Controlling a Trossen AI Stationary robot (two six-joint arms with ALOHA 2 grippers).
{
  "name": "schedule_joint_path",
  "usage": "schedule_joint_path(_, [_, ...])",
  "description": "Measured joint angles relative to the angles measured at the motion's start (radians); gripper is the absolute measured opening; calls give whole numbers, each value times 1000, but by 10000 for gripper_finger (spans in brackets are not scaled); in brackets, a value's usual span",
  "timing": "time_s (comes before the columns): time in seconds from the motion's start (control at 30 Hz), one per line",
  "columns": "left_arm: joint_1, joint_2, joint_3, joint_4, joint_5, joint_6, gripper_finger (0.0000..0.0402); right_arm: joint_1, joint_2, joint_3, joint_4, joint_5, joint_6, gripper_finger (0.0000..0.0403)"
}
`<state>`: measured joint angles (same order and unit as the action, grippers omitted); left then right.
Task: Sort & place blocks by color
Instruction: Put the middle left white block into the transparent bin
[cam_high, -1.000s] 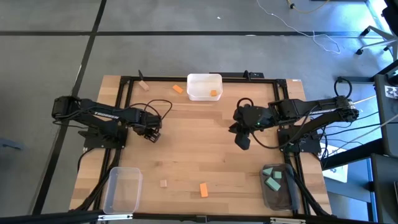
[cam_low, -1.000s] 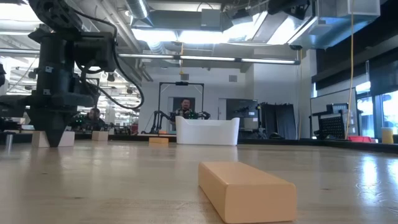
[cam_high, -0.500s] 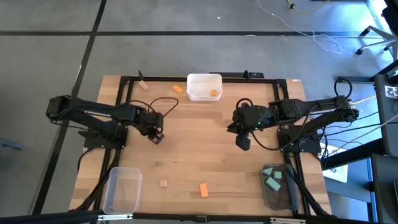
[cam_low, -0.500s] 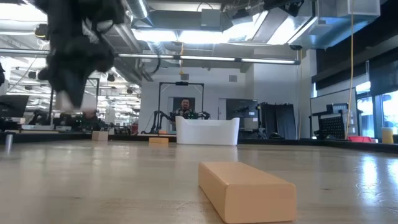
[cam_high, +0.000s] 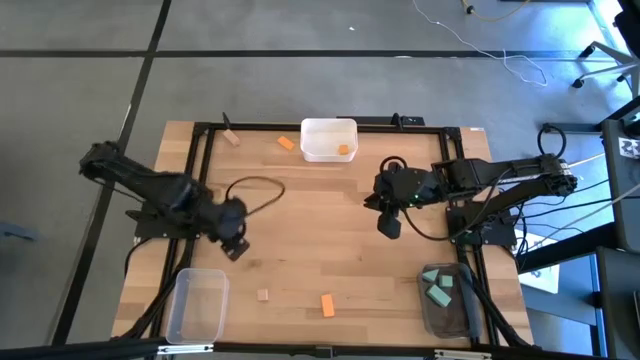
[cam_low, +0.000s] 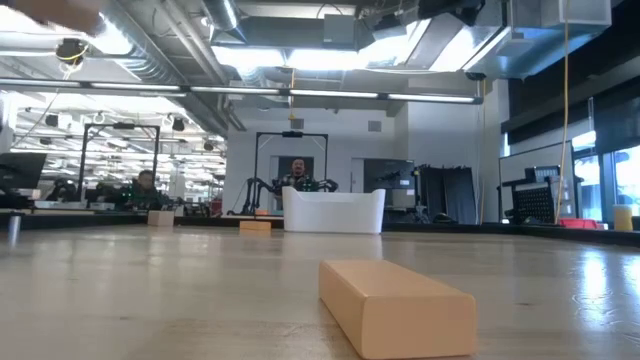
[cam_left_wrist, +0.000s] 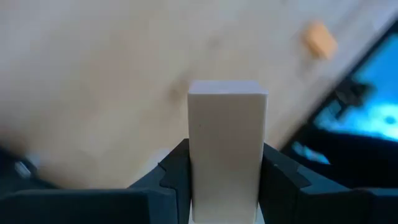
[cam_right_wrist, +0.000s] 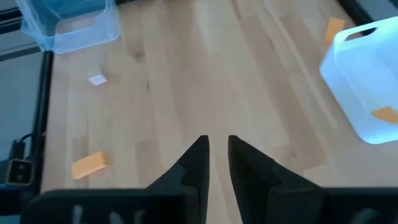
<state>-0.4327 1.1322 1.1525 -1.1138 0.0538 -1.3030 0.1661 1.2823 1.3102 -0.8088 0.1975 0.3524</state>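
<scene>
Altogether three orange blocks (cam_high: 327, 305), three tan blocks (cam_high: 263, 294), three bins (cam_high: 328, 139).

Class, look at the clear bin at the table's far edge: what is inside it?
One orange block lies inside the far bin, near its right wall; the right wrist view shows it there too. The rest of its floor looks bare. Another orange block lies outside, left of it.

From my right wrist camera I see the right gripper (cam_right_wrist: 215, 163) above bare table (cam_right_wrist: 205, 81), fingers narrowly parted, nothing between them. An orange bar (cam_right_wrist: 88, 165) lies flat, a pale tan cube (cam_right_wrist: 97, 79) near a clear bin (cam_right_wrist: 67, 26), another bin (cam_right_wrist: 367, 81) holding an orange block (cam_right_wrist: 385, 114)
</scene>
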Motion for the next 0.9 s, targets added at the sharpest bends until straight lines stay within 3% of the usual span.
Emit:
schedule_joint_path(0.23, [-276, 37, -29, -10, 70, -369, 122, 0, 0, 0, 35, 27, -37, 60])
schedule_joint_path(0.4, [-421, 96, -32, -2, 53, -564, 122, 0, 0, 0, 84, 20, -96, 60])
schedule_joint_path(0.6, [-546, 190, -32, 3, 29, -770, 122, 0, 0, 0, 104, 11, -125, 60])
schedule_joint_path(0.9, [-658, 335, -32, 95, -17, -949, 122, 0, 0, 0, 103, 11, -126, 60])
